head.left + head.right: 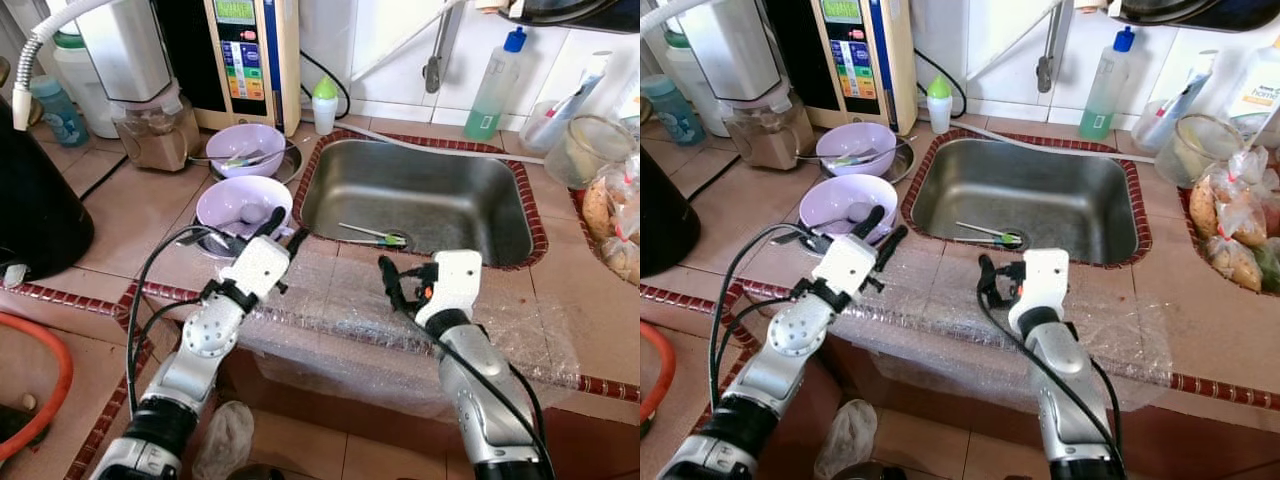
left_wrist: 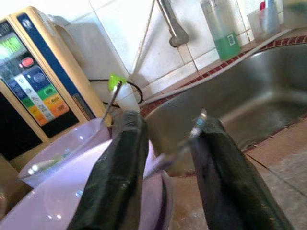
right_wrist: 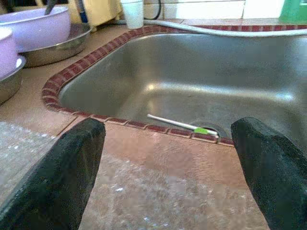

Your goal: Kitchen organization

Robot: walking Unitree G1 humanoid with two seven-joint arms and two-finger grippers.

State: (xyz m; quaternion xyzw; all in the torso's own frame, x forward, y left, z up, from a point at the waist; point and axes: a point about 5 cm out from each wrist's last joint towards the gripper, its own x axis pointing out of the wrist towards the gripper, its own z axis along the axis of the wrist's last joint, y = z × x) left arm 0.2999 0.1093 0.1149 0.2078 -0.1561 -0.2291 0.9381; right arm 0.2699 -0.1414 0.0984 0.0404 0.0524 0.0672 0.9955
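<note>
Both pincers (image 1: 283, 228) (image 1: 392, 281) open above counter (image 1: 130, 215)

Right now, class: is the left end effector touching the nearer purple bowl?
Cannot tell. In the left eye view the left end effector overlaps the nearer purple bowl's rim, and no view shows contact or a gap plainly.

Sink at the middle of the tiled surface (image 1: 130, 215), bowls to its left, bags to its right.

A stainless steel sink (image 1: 420, 195) sat in the surface; a white-handled utensil with a green end (image 1: 375, 235) lay in it by the drain. Left of it stood a lilac plastic bowl (image 1: 242, 205), with a second lilac bowl (image 1: 245, 148) behind. A clear plastic sheet (image 1: 350, 300) lay on the front edge. The left tool (image 1: 283, 230) hung over the near bowl's rim, the right tool (image 1: 392, 280) over the sheet, fingers apart. Behind the sink stood a clear bottle of green liquid (image 1: 495, 90); clear food bags (image 1: 1230, 230) lay at the right.
</note>
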